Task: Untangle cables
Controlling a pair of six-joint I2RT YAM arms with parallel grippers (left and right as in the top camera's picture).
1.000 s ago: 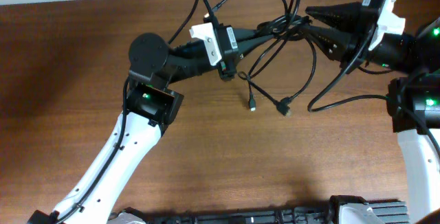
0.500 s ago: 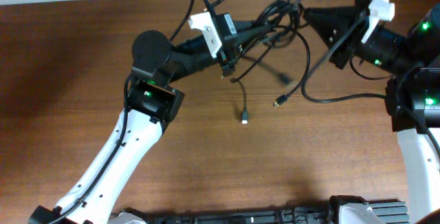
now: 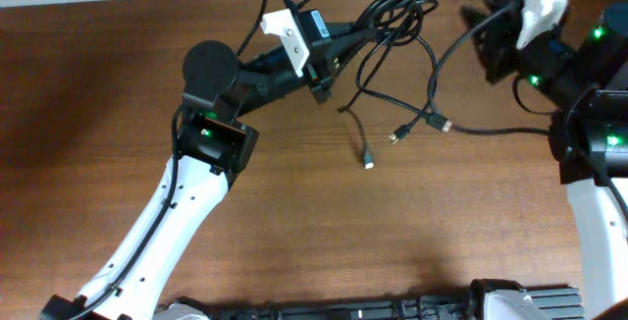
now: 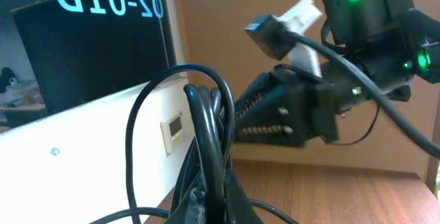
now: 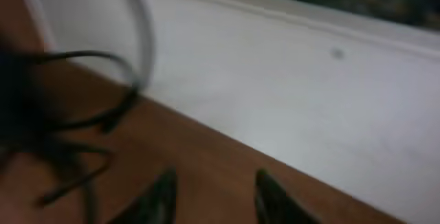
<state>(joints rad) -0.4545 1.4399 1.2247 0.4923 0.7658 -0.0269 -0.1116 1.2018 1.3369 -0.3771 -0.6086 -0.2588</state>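
The cables (image 3: 397, 21) are thin black cords, bundled in loops near the table's back edge. Loose ends with small plugs hang down to the table (image 3: 368, 163), (image 3: 395, 135), (image 3: 444, 124). My left gripper (image 3: 376, 28) is shut on the looped bundle; the left wrist view shows the loops (image 4: 206, 114) rising from its jaws (image 4: 214, 200). My right gripper (image 3: 478, 18) is to the right of the bundle, apart from it. Its fingers (image 5: 216, 196) are open with nothing between them. Blurred cables (image 5: 65, 114) lie to its left.
The right arm's own cable loops above the wooden table (image 3: 324, 232) from its wrist back to the arm. A white wall (image 5: 289, 80) runs along the table's back edge. The right arm (image 4: 344, 93) shows in the left wrist view.
My right gripper has let go of the bundle and pulled back to the right. My left gripper moved the bundle slightly toward the back; the loose plug ends swung and shifted.
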